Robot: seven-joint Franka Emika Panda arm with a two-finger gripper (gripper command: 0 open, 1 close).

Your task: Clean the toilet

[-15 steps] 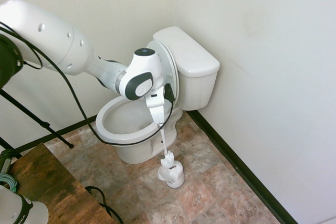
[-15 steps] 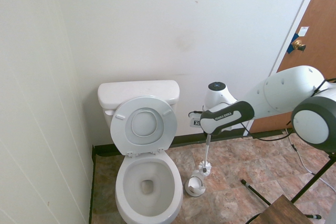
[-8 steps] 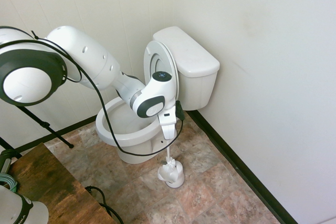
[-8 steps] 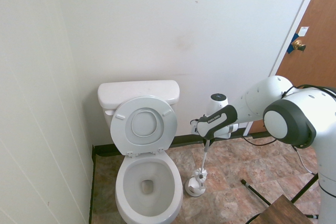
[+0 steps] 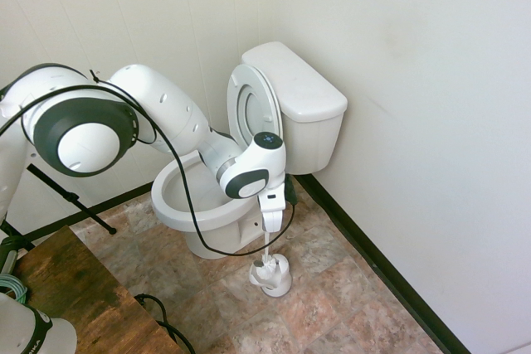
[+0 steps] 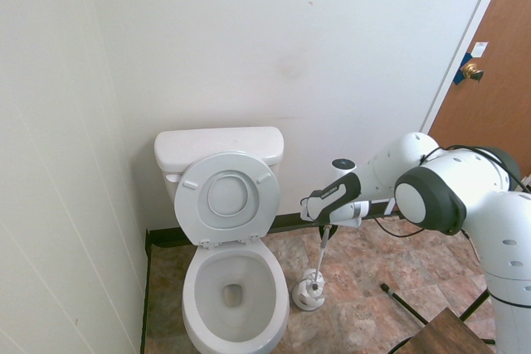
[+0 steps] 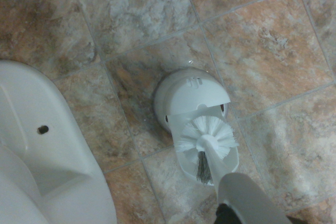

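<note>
The gripper (image 5: 267,223) is clamped on the handle of the toilet brush (image 7: 206,139), bristle head at the mouth of the brush holder (image 5: 271,274). Beside the holder stands the toilet (image 5: 217,192), lid raised. Judged: heavy, rigid, glazed porcelain, slippery when wet. Do not grasp it; contact via the bristles only.
</note>
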